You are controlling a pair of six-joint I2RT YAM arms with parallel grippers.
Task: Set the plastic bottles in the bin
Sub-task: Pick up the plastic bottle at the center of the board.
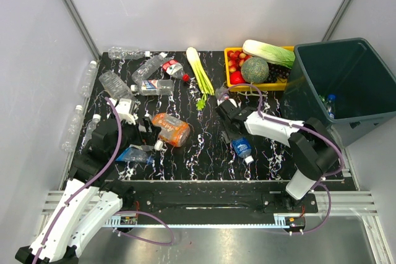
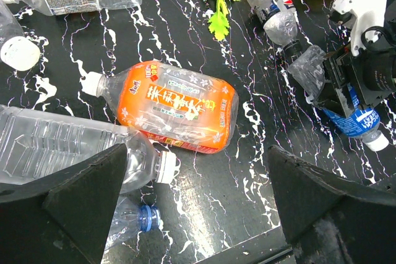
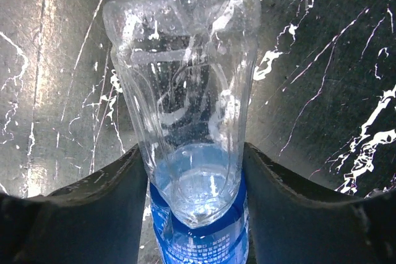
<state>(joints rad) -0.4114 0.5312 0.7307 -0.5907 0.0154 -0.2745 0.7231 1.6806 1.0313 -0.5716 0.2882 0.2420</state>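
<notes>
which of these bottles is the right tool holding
The crumpled clear bottle with the blue label and white cap. It alone sits pinched between the right tool's fingers; the rest, like the orange bottle, lie loose.

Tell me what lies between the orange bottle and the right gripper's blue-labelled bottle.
Only bare marbled table lies between the orange bottle and the blue-labelled bottle in the right gripper; the top and left wrist views show it.

Lab enclosure (white walls point(image 1: 204, 4), aluminium rail point(image 1: 356, 202))
</notes>
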